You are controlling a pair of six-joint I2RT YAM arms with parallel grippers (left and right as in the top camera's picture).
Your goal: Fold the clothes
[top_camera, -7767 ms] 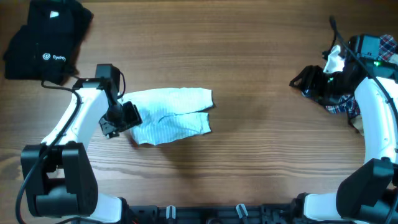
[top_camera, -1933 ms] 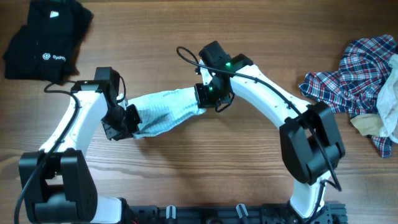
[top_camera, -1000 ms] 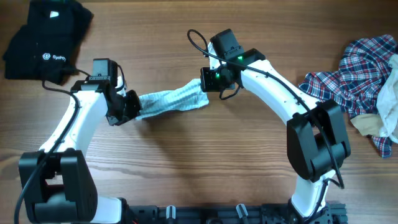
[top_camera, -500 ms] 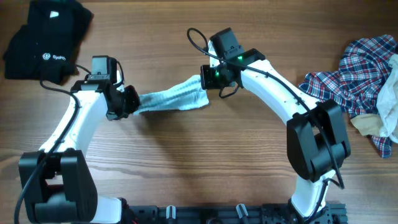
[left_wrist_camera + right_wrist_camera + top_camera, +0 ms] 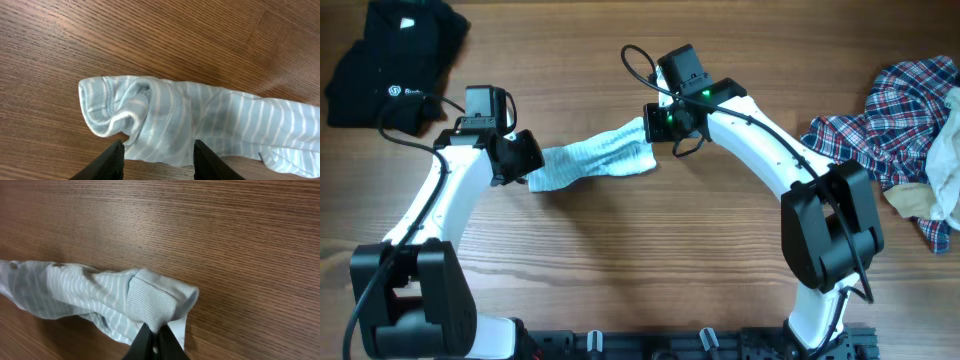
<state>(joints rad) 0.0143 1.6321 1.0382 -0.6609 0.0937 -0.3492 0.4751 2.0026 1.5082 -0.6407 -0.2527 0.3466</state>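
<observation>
The pale-blue striped garment [image 5: 592, 161] is stretched into a rumpled band across the table between my two grippers. My left gripper [image 5: 524, 162] stands open at its left end. In the left wrist view the bunched cloth [image 5: 200, 115] rests on the wood just ahead of the spread fingers [image 5: 116, 159], and the left gripper [image 5: 159, 156] grips nothing. My right gripper [image 5: 654, 126] is shut on the garment's right end. The right wrist view shows a ribbed fold of the cloth [image 5: 150, 302] pinched in the right gripper [image 5: 156, 339].
A red-blue-white plaid shirt [image 5: 880, 120] and a beige piece [image 5: 945, 170] are heaped at the right edge. Black logo garments [image 5: 390, 60] are piled at the back left corner. Bare wood [image 5: 650, 260] stretches in front of the arms.
My left gripper has partly closed near the garment's left end, which now lies on the table. The right gripper has moved in from the right and shut on the garment.
</observation>
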